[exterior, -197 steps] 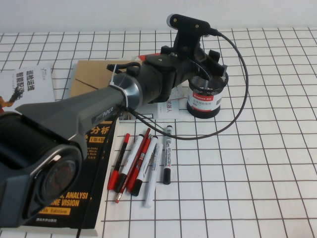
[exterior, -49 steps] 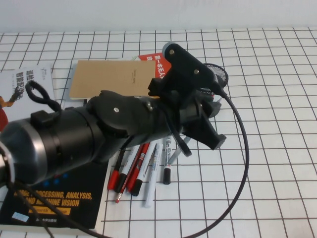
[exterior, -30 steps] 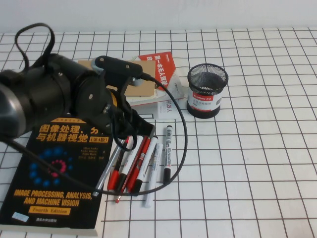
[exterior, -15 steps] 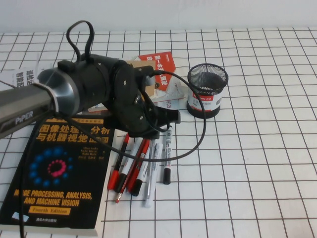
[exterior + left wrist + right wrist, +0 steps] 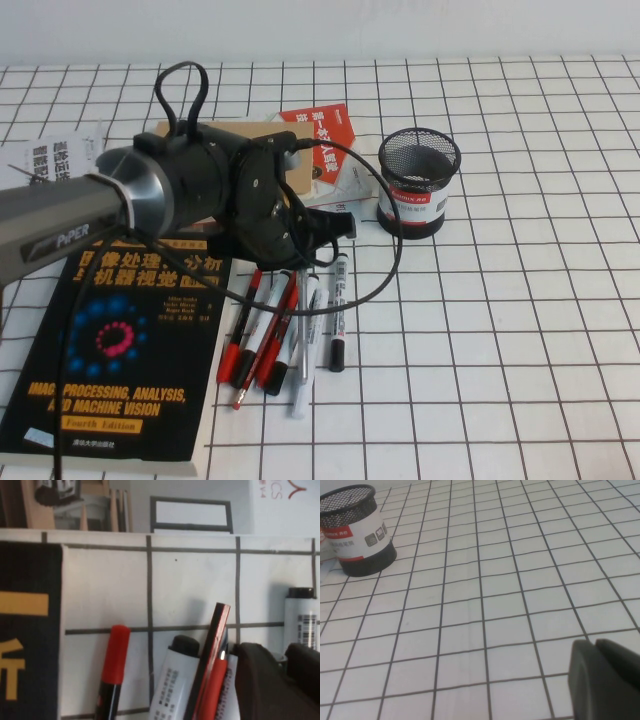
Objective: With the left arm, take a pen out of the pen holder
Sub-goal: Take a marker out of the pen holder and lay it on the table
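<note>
The black mesh pen holder (image 5: 419,183) stands upright at the back right of the books, also seen as the pen holder (image 5: 357,530). My left gripper (image 5: 305,280) is low over the upper ends of a row of pens (image 5: 265,335) on the table. It is shut on the top of a thin silver pen (image 5: 303,345) that runs down among them. In the left wrist view the left gripper (image 5: 282,652) has dark fingers (image 5: 257,680) beside a red pen (image 5: 212,680) and a white marker (image 5: 172,680). My right gripper (image 5: 605,680) is shut over bare grid cloth, far from the holder.
A black textbook (image 5: 120,340) lies left of the pens. A brown notebook (image 5: 200,140), a red-and-white book (image 5: 325,135) and a booklet (image 5: 50,160) lie behind. The arm's cable (image 5: 385,270) loops over the pens. White grid cloth (image 5: 520,330) spreads to the right.
The left arm swung right from over the textbook, bringing the silver pen from a slant at the book's edge to lie straight in the row of pens.
</note>
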Controlling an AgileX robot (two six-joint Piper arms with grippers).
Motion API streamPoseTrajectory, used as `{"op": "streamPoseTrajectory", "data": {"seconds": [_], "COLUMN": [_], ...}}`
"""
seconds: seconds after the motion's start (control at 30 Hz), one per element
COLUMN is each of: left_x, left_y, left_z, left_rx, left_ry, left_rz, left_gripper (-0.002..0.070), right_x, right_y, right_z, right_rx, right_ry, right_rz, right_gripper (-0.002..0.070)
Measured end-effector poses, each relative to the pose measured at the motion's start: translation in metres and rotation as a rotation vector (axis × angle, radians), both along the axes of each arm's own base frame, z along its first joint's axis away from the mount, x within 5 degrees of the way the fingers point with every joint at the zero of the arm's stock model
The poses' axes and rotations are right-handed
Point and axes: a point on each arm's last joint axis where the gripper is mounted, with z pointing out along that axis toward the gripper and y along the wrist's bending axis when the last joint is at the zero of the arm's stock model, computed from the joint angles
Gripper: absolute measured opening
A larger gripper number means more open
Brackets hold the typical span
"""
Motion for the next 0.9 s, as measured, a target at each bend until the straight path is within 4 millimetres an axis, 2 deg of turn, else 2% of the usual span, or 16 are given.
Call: {"op": "streamPoseTrajectory", "data": {"seconds": [0.33,0.4,0.57,0.63,0.8,0.9], "left_x": [0.001,0.001,0.000,0.000,-0.001,-0.004], "left_y": [0.001,0.001,0.001,0.001,0.002,0.005], "left_z": [-0.005,-0.008,-0.013,-0.013,-0.007,0.013], "left_rx": [0.049,0.058,0.078,0.078,0.082,0.086], "left_ry": [-0.010,-0.002,0.017,0.017,0.003,-0.058], "left_rz": [-0.079,-0.086,-0.101,-0.102,-0.121,-0.158], "left_gripper": [0.0072,0.0104,0.0318,0.0367,0.0402,0.0405], "right_x": [0.000,0.000,0.000,0.000,0.000,0.000], "right_y": [0.000,0.000,0.000,0.000,0.000,0.000], "right_z": [0.000,0.000,0.000,0.000,0.000,0.000], "right_rx": [0.000,0.000,0.000,0.000,0.000,0.000], "right_ry": [0.000,0.000,0.000,0.000,0.000,0.000], "right_rz": [0.000,0.000,0.000,0.000,0.000,0.000], "right_gripper": [-0.0017,-0.0016,-0.0017,-0.0017,-0.0016,-0.0017]}}
